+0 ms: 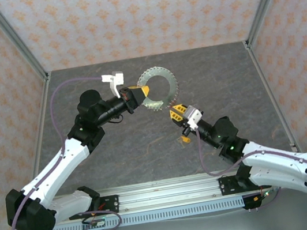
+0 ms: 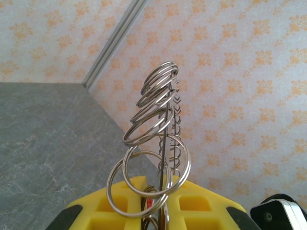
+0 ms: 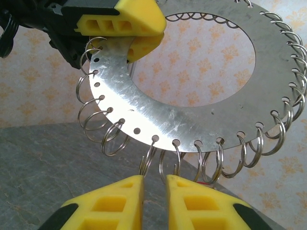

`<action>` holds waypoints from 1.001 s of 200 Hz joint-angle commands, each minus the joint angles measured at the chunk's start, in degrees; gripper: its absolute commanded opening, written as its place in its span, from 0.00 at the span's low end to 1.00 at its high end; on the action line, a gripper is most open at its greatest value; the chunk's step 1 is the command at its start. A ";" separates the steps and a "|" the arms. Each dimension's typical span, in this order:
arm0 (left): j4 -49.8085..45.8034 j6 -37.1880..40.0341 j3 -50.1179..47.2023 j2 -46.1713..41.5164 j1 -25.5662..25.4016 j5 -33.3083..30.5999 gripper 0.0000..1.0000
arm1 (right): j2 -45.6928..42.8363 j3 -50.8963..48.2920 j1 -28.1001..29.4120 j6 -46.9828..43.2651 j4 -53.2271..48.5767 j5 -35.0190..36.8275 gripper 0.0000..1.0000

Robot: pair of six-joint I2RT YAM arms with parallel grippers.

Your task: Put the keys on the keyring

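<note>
The keyring (image 1: 170,83) is a flat silver ring held up off the table, with small wire rings (image 3: 115,136) hanging from holes all round its edge. My left gripper (image 1: 139,97) is shut on its left rim; its yellow fingers (image 3: 129,24) clamp the plate (image 3: 192,120). In the left wrist view the keyring (image 2: 165,134) is edge-on between those jaws (image 2: 160,184). A red speck (image 2: 150,203) sits low between them. My right gripper (image 1: 173,112) (image 3: 154,179) stands just under the lower rim, jaws a narrow gap apart with nothing between. A red key head (image 3: 206,182) peeks behind its right finger.
A small yellow thing (image 1: 185,139) lies on the dark grey table (image 1: 118,150) beside the right arm. Patterned walls close the table in on the left, back and right. The arms' base rail (image 1: 166,197) runs along the near edge.
</note>
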 commanded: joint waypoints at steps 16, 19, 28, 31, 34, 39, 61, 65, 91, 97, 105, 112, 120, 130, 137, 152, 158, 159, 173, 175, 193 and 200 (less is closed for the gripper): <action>1.98 0.92 1.28 -1.54 -0.42 1.27 0.00 | -0.43 1.26 0.40 -0.61 3.80 -0.84 0.20; 1.98 0.89 1.28 -1.56 -0.47 1.27 0.00 | -0.57 1.20 0.40 -0.75 3.60 -1.04 0.21; 1.98 1.02 1.37 -1.51 -0.42 1.27 0.00 | -1.00 1.24 0.40 -1.03 2.62 -1.49 0.21; 1.90 0.98 1.37 -1.50 -0.42 1.35 0.00 | -1.13 1.20 0.40 -1.07 2.32 -1.63 0.21; 1.85 0.98 1.37 -1.46 -0.47 1.38 0.00 | -1.29 1.18 0.40 -1.15 2.09 -1.59 0.22; 1.75 1.08 1.46 -1.48 -0.43 1.43 0.00 | -1.49 0.99 0.38 -1.39 1.93 -1.59 0.22; 1.50 1.15 1.51 -1.62 -0.45 1.71 0.00 | -1.92 0.77 0.40 -2.24 1.66 -0.49 0.22; 1.46 1.16 1.47 -1.62 -0.43 1.79 0.00 | -1.94 0.86 0.36 -2.37 1.53 -0.30 0.22; 1.46 1.24 1.55 -1.67 -0.45 1.98 0.00 | -1.60 1.24 0.40 -2.74 1.44 0.19 0.22; 1.46 1.18 1.55 -1.68 -0.47 1.98 0.00 | -1.42 1.37 0.40 -2.75 1.35 0.17 0.22; 1.47 1.16 1.55 -1.69 -0.47 2.02 0.00 | -1.25 1.56 0.40 -2.76 1.35 0.20 0.21; 1.51 1.16 1.55 -1.71 -0.42 1.89 0.00 | -1.20 1.83 0.38 -2.57 1.39 -0.05 0.20; 1.46 1.16 1.55 -1.74 -0.46 1.85 0.00 | -1.11 2.08 0.39 -2.61 1.28 -0.33 0.20; 1.76 1.00 1.50 -1.60 -0.55 1.80 0.00 | -0.87 2.43 0.40 -2.74 1.21 -0.38 0.20; 1.90 0.90 1.43 -1.59 -0.51 1.82 0.00 | -0.60 2.61 0.40 -2.92 1.17 -0.15 0.20; 1.85 0.81 1.46 -1.44 -0.51 1.80 0.00 | -0.20 2.79 0.40 -3.36 0.85 -0.10 0.20; 1.90 0.85 1.47 -1.43 -0.57 1.80 0.00 | -0.02 2.86 0.39 -3.36 0.66 -0.22 0.20; 1.90 0.83 1.46 -1.42 -0.59 1.80 0.00 | -0.02 2.87 0.35 -3.36 0.65 -0.20 0.20; 1.98 0.80 1.44 -1.52 -0.61 1.80 0.00 | 0.21 2.71 0.36 -3.29 0.48 -0.35 0.20; 1.98 0.80 1.39 -1.53 -0.67 1.84 0.00 | 0.18 2.64 0.39 -3.28 0.47 -0.40 0.20; 1.94 0.81 1.29 -1.60 -0.73 1.80 0.00 | 0.25 2.23 0.40 -2.92 0.55 -0.07 0.20; 1.99 0.80 1.30 -1.60 -0.73 1.80 0.00 | 0.28 2.10 0.40 -2.92 0.55 0.20 0.20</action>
